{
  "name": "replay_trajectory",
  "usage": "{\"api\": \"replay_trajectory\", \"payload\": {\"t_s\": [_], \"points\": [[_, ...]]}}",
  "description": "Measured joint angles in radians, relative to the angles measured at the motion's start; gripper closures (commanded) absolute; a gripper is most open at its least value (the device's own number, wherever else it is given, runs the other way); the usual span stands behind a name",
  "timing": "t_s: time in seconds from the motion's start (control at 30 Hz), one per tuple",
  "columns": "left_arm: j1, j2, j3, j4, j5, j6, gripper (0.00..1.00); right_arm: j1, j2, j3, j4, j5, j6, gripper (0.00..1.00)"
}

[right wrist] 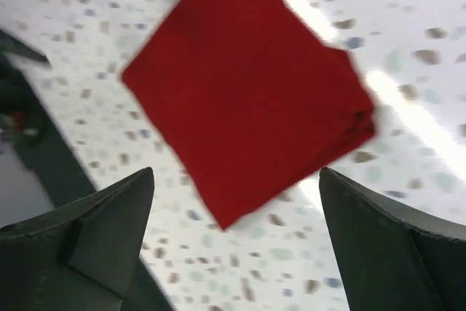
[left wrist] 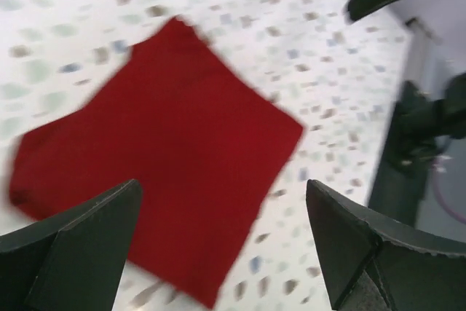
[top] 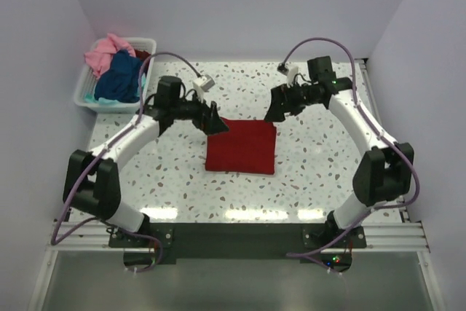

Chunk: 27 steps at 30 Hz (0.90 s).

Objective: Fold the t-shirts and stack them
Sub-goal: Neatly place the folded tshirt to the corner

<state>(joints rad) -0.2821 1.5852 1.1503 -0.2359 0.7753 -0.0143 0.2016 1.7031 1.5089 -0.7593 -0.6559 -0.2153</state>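
Got a deep red t-shirt [top: 241,146] folded into a tidy square, lying flat mid tabletop [top: 313,172]. Seeing left fingers [left wrist: 73,245] spread wide, gripping nothing, up by its far-left corner. Same for right fingers [right wrist: 95,238]: wide, empty, near the far-right corner. Also spotting pink t-shirt [top: 105,52], navy blue t-shirt [top: 122,78] and teal t-shirt [top: 91,97] heaped in the white basket [top: 81,87], far left.
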Motion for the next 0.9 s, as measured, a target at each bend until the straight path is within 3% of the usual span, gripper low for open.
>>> {"api": "replay_trajectory", "payload": {"t_s": [0.13,0.23,0.37,0.53,0.6,0.73,0.9], "points": [[-0.143,-0.106,-0.218,0.187,0.12,-0.23,0.0,0.08,-0.109,-0.177,0.056,-0.129,0.17,0.01],[-0.202,-0.077,-0.376,0.343,0.181,-0.402,0.0,0.172,-0.068,-0.296,0.127,-0.2,0.287,0.01],[-0.2,0.002,-0.465,0.445,0.207,-0.544,0.0,0.262,0.044,-0.407,0.211,-0.256,0.421,0.01],[-0.148,0.184,-0.46,0.56,0.241,-0.591,0.0,0.232,0.174,-0.457,0.282,-0.271,0.473,0.01],[-0.103,0.255,-0.454,0.603,0.317,-0.615,0.0,0.201,0.224,-0.458,0.286,-0.33,0.475,0.01],[-0.05,0.31,-0.455,0.671,0.426,-0.634,0.0,0.148,0.285,-0.446,0.25,-0.446,0.398,0.01],[-0.02,0.295,-0.467,0.64,0.459,-0.589,0.0,0.1,0.299,-0.443,0.158,-0.499,0.258,0.01]]}}
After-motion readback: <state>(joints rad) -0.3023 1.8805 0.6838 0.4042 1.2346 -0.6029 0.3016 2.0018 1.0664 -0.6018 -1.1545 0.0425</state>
